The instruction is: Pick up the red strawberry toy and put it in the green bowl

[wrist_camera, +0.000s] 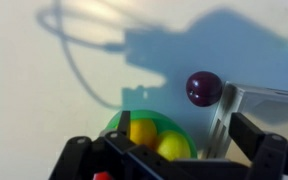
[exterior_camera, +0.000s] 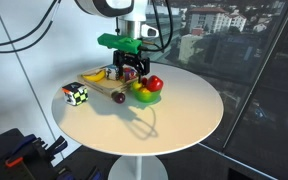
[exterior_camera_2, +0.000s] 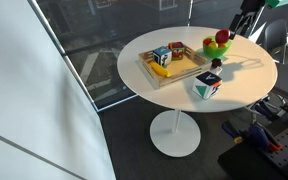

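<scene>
Round desk showed whole. The arm was mostly cropped at the frame top. Gripper hung straight down over the green bowl, mid-desk beside the wooden tray. Wrist view was blurry, w/ fingers spread wide. Red strawberry toy was only a red sliver at the bottom edge by the bowl; couldn't tell if it touched a finger.

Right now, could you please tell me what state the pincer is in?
Pincer: open, fingers wide apart above the bowl, apparently holding nothing.
</scene>
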